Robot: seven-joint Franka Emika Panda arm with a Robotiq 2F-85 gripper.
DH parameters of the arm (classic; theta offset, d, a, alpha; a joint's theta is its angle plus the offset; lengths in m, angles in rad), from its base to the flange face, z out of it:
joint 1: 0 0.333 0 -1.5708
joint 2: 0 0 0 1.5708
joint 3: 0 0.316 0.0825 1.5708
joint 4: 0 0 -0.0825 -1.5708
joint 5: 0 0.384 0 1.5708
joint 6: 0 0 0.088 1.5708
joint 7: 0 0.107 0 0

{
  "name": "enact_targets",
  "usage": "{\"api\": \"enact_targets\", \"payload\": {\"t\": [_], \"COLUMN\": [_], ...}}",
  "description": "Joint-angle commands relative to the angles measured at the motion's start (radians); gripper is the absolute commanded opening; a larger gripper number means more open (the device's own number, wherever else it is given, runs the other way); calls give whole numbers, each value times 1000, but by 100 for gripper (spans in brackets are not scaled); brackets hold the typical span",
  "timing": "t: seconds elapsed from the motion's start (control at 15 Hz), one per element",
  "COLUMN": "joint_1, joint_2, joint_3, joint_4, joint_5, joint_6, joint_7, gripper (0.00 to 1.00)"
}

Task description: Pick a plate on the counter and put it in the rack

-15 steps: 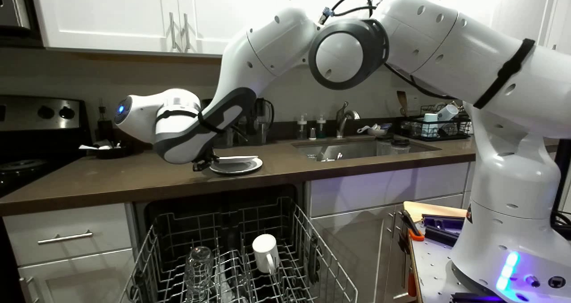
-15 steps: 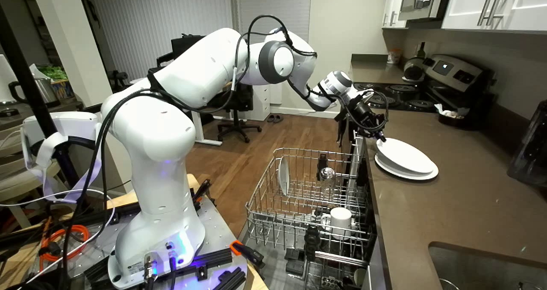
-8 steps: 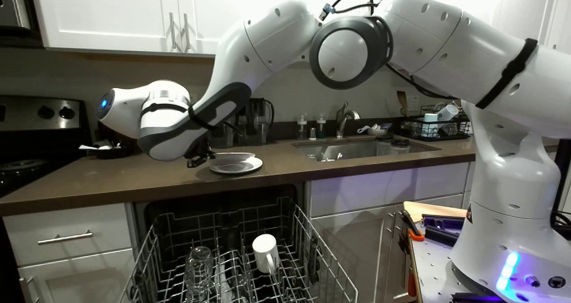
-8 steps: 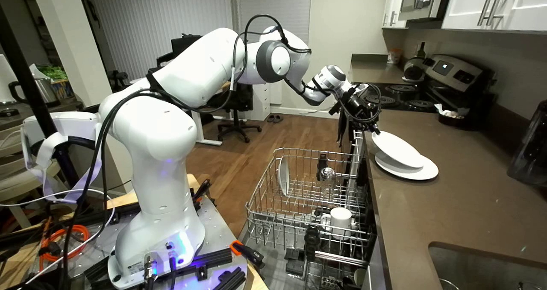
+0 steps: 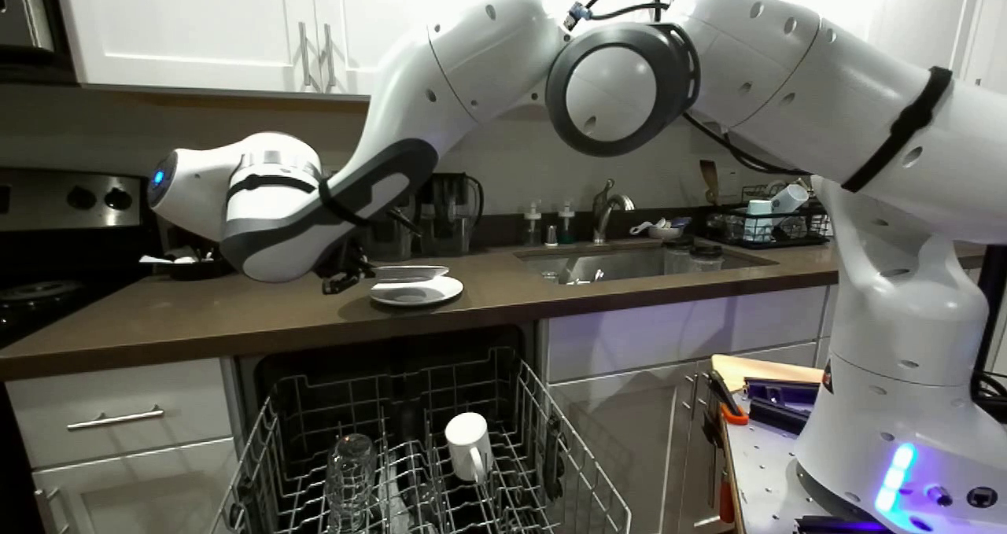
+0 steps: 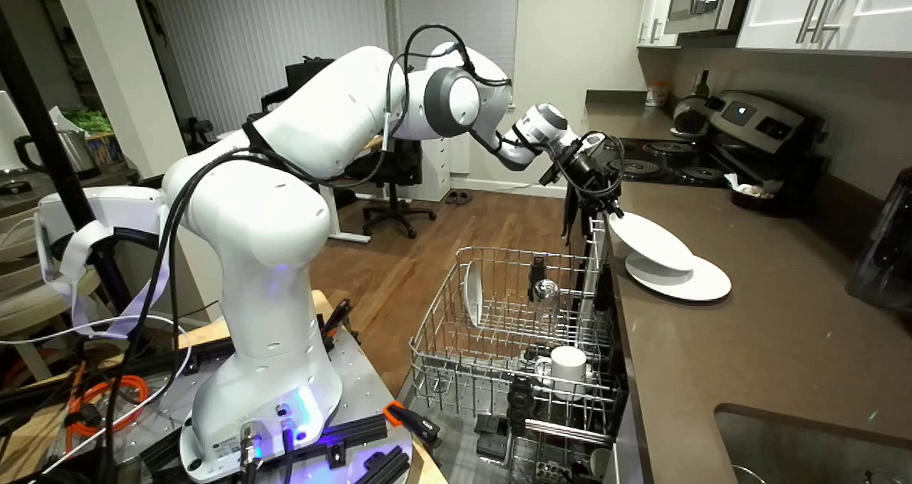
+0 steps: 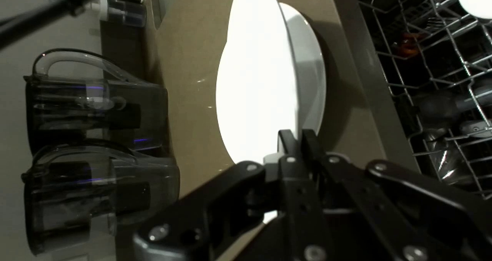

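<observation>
The step in hand looks like the lift: the plate is off the surface but not yet in the rack. The tool pinches the plate's rim, one finger on each side. In an exterior view the plate slants over a second plate, its far left end high in the tool and its near right end low. I can't tell if that low end touches the second plate.

In an exterior view the rack is to the left and lower down, with a white dish standing on its edge at the far left. So next, I think, the plate must go up and left, past the edge of the surface. Then it should turn to stand the same way and go down, clear of the cup and the glass.
</observation>
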Motion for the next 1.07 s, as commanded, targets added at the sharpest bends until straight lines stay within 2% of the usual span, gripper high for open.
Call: {"api": "enact_targets", "payload": {"t": [0.0, 0.2, 0.27, 1.0], "joint_1": [10, 7, 0, 19], "joint_2": [-37, -60, -20, -32], "joint_3": [-9, -8, -1, 4], "joint_4": [-4, -17, 0, -9], "joint_5": [-7, -8, 0, 2], "joint_6": [-42, -35, -6, -35], "joint_7": [-28, -28, 0, -2], "gripper": [7, 7, 7, 5]}}
